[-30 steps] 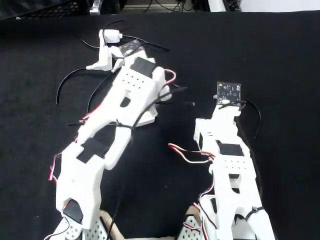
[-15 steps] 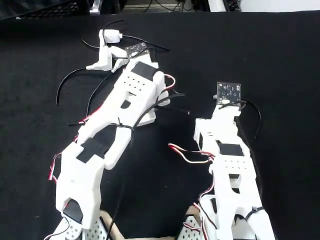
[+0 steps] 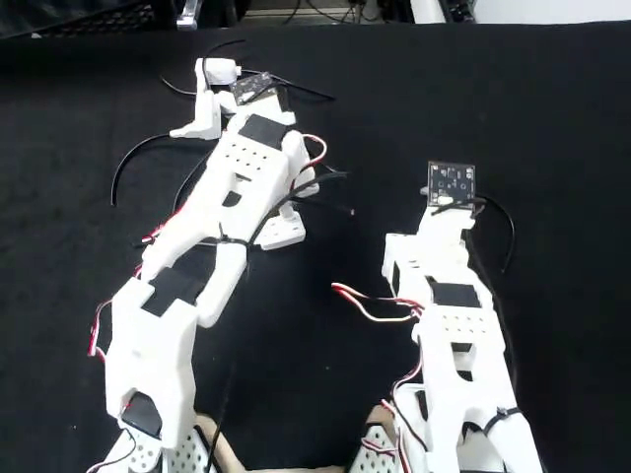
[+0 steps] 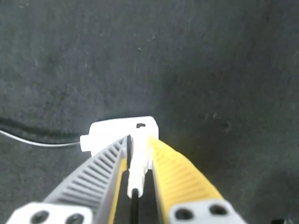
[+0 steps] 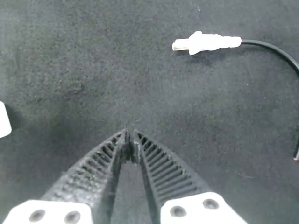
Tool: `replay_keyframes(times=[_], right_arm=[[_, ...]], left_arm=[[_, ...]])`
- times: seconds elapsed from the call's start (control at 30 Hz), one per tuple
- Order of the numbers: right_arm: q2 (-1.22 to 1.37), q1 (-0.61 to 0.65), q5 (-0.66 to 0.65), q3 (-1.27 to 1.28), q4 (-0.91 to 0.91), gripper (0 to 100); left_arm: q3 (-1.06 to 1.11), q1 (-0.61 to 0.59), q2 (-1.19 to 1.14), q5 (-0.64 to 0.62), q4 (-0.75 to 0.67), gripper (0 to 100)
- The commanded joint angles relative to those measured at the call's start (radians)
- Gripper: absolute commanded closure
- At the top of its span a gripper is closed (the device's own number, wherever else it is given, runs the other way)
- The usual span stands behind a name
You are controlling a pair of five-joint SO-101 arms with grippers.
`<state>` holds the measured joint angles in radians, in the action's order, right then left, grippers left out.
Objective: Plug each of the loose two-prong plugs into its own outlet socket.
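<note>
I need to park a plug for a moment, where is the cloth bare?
Widest bare patch: the cloth on the far right, beyond the right arm and the black cable. Another lies outside the left arm, nearer than the looping cables. Crowded: where the left gripper holds a plug at a socket.

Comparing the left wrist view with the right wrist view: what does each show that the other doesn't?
Left wrist view: the left gripper shut on a white plug, right at a white outlet socket. Right wrist view: the right gripper shut on nothing, with a loose plug and its black cable lying beyond it. Both: the black cloth.
</note>
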<state>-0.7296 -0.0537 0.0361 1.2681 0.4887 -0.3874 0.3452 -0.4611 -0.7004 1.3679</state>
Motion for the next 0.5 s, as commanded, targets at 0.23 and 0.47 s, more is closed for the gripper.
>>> replay_keyframes(times=[0.23,0.47], right_arm=[[-0.027,-0.008,0.011,-0.005,-0.015,98.6],[-0.025,-0.008,0.011,-0.005,-0.015,98.6]], left_arm=[[0.002,0.048,0.017,0.005,-0.014,97],[0.004,0.047,0.017,0.005,-0.014,97]])
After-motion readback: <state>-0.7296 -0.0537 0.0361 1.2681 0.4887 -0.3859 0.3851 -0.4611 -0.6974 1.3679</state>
